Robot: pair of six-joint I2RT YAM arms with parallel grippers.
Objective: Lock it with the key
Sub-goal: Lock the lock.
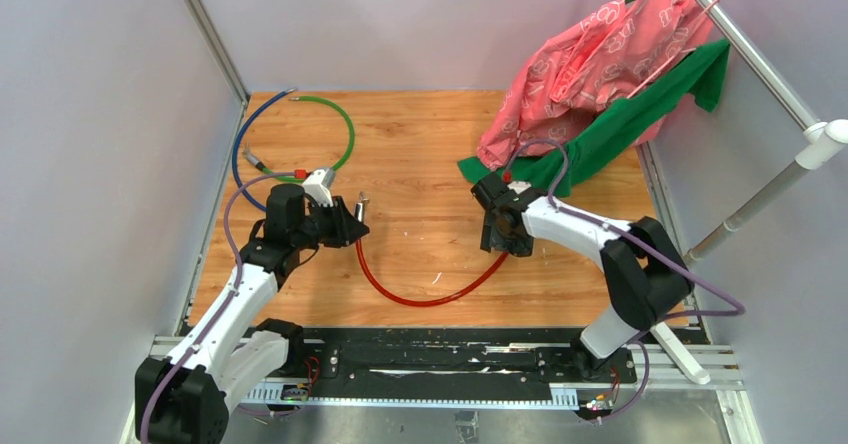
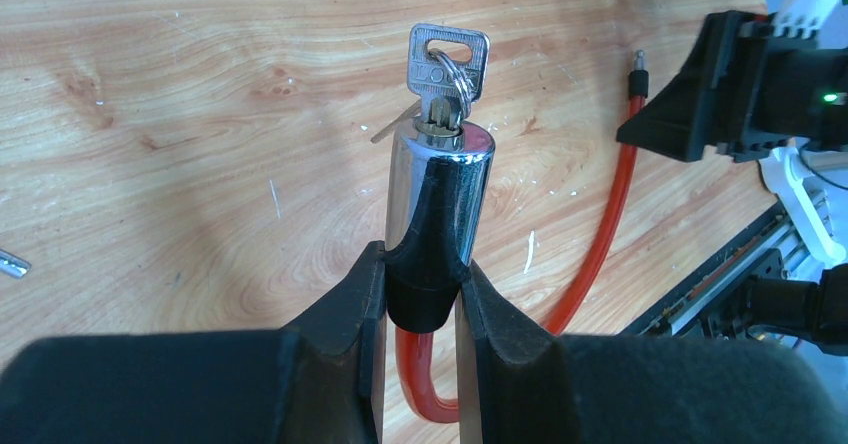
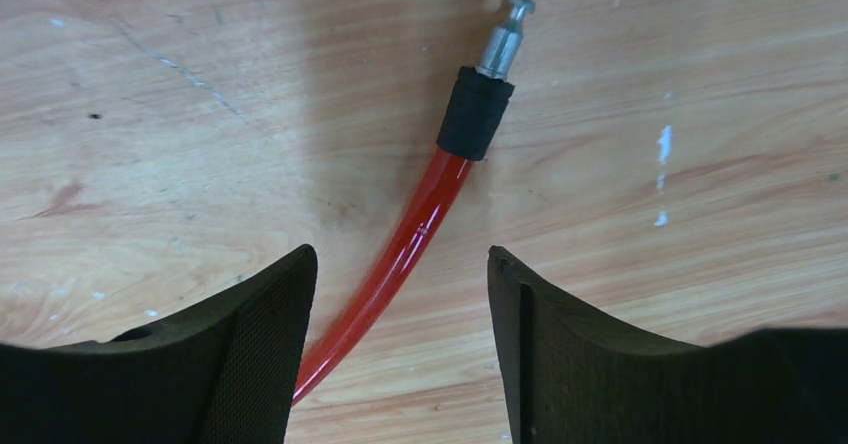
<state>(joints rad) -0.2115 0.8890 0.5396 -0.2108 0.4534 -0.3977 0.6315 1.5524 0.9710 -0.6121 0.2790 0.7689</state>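
Note:
My left gripper (image 1: 350, 226) is shut on the black collar and chrome lock cylinder (image 2: 440, 179) at one end of the red cable (image 1: 420, 299), holding it upright; in the left wrist view the gripper (image 2: 422, 264) clamps it from both sides. The small silver key (image 2: 447, 69) sits in the cylinder's top, with a ring and a like key behind it. My right gripper (image 1: 497, 234) is open just above the cable's other end. In the right wrist view the gripper (image 3: 400, 264) straddles the red cable (image 3: 420, 214), whose black collar and metal pin (image 3: 505, 34) lie on the wood ahead.
A green cable loop (image 1: 335, 129) and a blue cable (image 1: 240, 154) lie at the back left. Pink cloth (image 1: 590, 64) and green cloth (image 1: 620, 129) hang at the back right behind the right arm. A white pole (image 1: 760, 204) leans on the right.

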